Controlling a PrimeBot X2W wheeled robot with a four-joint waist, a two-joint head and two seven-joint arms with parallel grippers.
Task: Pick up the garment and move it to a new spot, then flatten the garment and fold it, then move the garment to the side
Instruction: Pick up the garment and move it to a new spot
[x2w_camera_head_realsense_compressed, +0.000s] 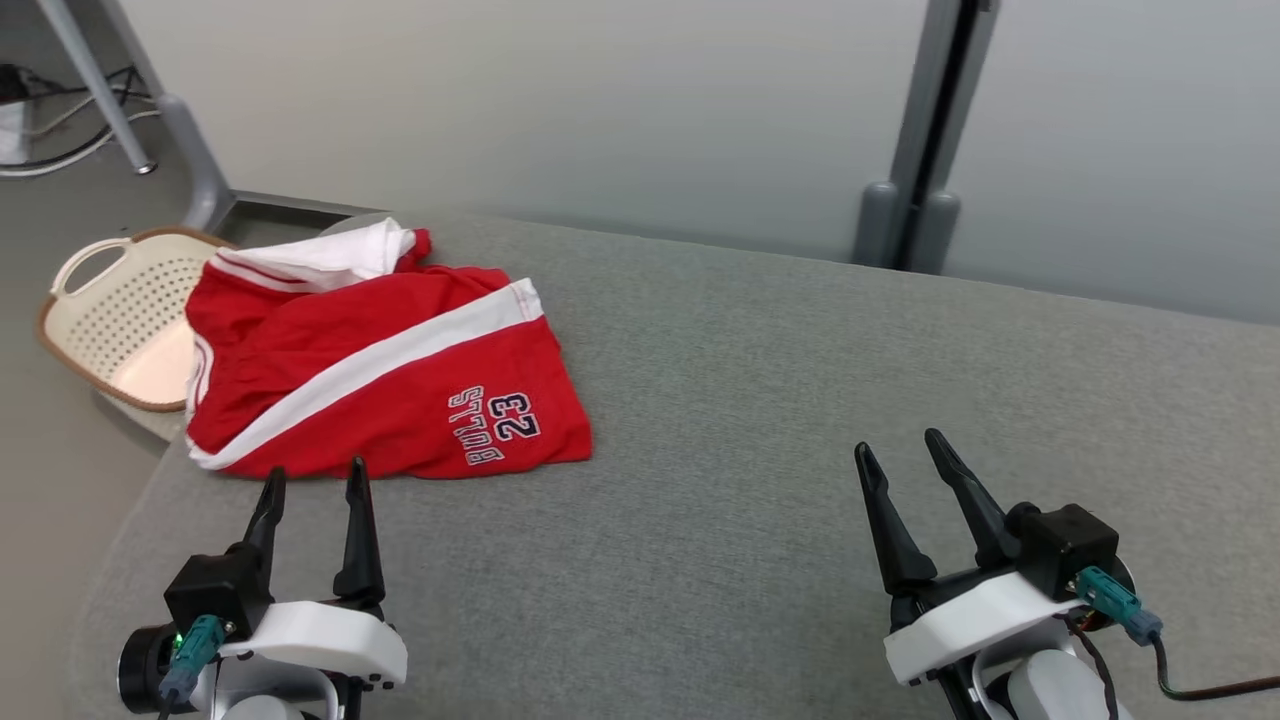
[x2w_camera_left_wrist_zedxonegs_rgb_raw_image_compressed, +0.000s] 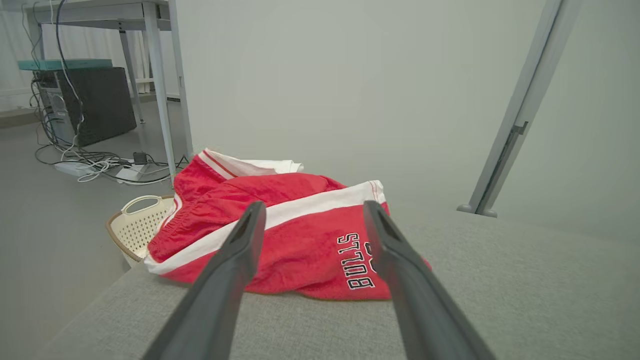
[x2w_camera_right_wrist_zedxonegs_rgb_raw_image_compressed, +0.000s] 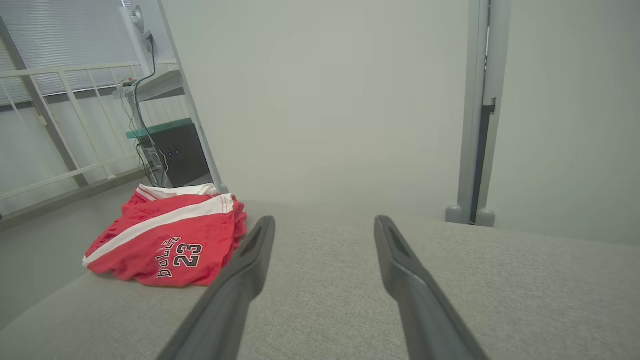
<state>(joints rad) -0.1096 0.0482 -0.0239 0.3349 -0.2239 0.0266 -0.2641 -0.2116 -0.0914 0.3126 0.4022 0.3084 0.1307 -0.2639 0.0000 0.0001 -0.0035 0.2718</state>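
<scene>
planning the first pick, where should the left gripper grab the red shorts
Probably the near edge of the red Bulls shorts, coming forward and down with the open left gripper: that edge lies flat ahead of it, while the far end is bunched.

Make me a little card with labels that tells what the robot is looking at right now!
garment: red and white shorts, crumpled, printed BULLS 23
place: left end of the grey padded surface
basket: cream, full of holes, lower down beside that left end
left gripper: open, empty, just short of the shorts
right gripper: open, empty, over bare surface, well apart from the shorts
progress: nothing picked up yet
</scene>
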